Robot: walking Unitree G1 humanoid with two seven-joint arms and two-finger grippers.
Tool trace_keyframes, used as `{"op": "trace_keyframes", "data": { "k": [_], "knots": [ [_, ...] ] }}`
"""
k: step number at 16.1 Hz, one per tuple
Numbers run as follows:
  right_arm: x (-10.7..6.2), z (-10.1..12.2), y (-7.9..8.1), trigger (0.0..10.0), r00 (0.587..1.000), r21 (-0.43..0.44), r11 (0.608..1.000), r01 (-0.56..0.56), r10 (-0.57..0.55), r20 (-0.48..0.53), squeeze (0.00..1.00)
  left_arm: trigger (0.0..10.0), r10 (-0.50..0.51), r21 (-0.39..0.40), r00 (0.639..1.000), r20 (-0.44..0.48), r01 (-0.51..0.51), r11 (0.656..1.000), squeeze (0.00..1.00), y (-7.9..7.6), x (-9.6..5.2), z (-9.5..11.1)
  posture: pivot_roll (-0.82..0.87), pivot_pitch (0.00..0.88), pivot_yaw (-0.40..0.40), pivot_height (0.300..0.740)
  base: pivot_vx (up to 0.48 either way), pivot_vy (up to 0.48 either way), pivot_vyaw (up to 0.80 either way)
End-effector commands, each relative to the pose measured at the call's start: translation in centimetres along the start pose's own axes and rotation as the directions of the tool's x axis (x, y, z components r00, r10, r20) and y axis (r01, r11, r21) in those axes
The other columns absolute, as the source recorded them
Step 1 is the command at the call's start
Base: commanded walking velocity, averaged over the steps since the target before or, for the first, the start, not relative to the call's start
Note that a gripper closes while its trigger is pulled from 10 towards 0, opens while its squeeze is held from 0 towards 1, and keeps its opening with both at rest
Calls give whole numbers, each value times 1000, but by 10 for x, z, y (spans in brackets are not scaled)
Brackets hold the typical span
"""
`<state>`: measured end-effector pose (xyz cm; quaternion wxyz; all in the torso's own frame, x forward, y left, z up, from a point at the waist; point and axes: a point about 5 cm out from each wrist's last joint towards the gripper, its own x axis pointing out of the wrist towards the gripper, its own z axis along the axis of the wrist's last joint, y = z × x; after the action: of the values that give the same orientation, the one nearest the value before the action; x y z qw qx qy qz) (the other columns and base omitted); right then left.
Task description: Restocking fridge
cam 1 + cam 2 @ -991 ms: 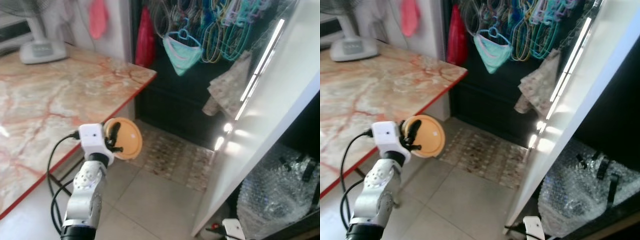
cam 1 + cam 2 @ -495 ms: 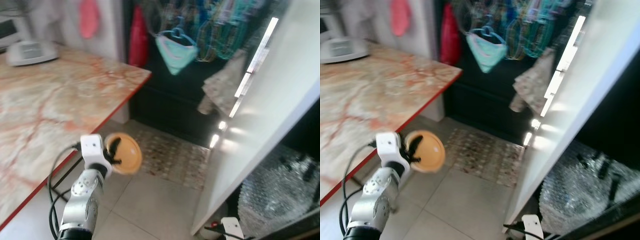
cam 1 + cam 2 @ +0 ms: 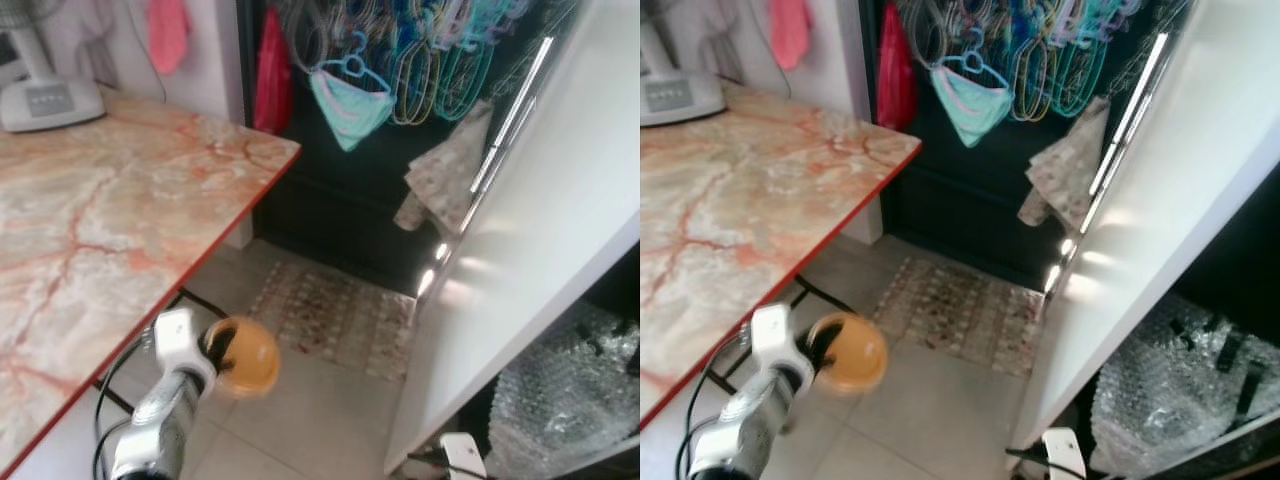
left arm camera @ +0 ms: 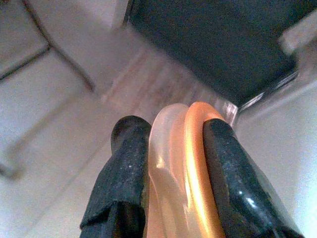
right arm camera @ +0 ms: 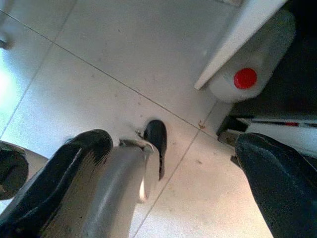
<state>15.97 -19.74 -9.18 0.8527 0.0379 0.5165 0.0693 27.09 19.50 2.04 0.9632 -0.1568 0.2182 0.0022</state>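
Panel, white, stands at right, beside the marble table [image 3: 90, 230]. Left gripper [image 4: 171, 148], low above the floor tiles, clamps an orange lid [image 3: 243, 357] edgewise between both fingers. Right gripper [image 5: 171, 163] hangs with fingers spread apart.

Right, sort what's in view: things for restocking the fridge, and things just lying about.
For the job:
- orange lid, clamped in the left gripper
- right gripper, open over the floor

Lying about:
- white panel
- marble table
- fan base
- hangers
- mat
- jug with red cap
- bubble wrap
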Motion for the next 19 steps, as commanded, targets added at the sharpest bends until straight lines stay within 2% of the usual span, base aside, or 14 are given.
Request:
{"op": "trace_keyframes", "data": {
  "k": [1, 3, 4, 6, 7, 8, 10, 12, 14, 19],
  "knots": [
    [-1, -5, -1, 10000, 1000, -2, 1000, 3, -3, -18, 0, 10000, -3, -62, 994, -114, -4, 998, 0, 7, 0, -29, 105, 0, -47, 740, 0, 0, 0],
    [-1, -4, -2, 10000, 1000, 3, 1000, 6, -6, -17, 0, 10000, 25, -86, 979, -203, -44, 995, 0, 16, -5, -53, 104, 0, -47, 740, 0, 0, 0],
    [-1, -4, -2, 10000, 1000, 3, 1000, 7, -7, -18, 0, 10000, 51, -93, 963, -263, -78, 993, 0, 22, -9, -68, 105, 0, -48, 740, 0, 0, -800],
    [-1, -4, -2, 10000, 1000, 1, 1000, 6, -6, -19, 0, 10000, 124, -97, 937, -325, -164, 982, 0, 33, -18, -86, 106, 0, -50, 740, 0, 0, -800],
    [-1, -4, -2, 10000, 1000, 2, 1000, 7, -7, -16, 0, 10000, 230, -124, 908, -350, -288, 950, 0, 47, -29, -98, 98, 0, -49, 740, 0, 0, -800],
    [-1, -3, -3, 10000, 1000, 2, 1000, 10, -10, -13, 0, 10000, 286, -141, 893, -349, -351, 926, 0, 54, -33, -101, 98, 0, -50, 740, 0, 0, -800],
    [-1, -3, -4, 10000, 1000, 1, 1000, 22, -22, -11, 0, 10000, 386, -241, 858, -339, -476, 846, 0, 68, -44, -109, 98, 0, -51, 740, 0, 0, -800],
    [-1, -3, -4, 10000, 1000, 16, 1000, 25, -25, -2, 0, 10000, 449, -286, 834, -321, -537, 794, 0, 76, -49, -109, 95, 0, -51, 740, 0, 0, -800],
    [-2, -3, -5, 10000, 999, 13, 999, 32, -32, 4, 0, 10000, 483, -336, 822, -303, -566, 753, 0, 79, -50, -109, 96, 0, -51, 740, 0, 0, 0],
    [-1, -3, -4, 10000, 999, 16, 999, 37, -38, 7, 0, 10000, 474, -340, 824, -311, -562, 754, 0, 76, -48, -110, 93, 0, -47, 740, 0, 0, 0]
  ]
}}
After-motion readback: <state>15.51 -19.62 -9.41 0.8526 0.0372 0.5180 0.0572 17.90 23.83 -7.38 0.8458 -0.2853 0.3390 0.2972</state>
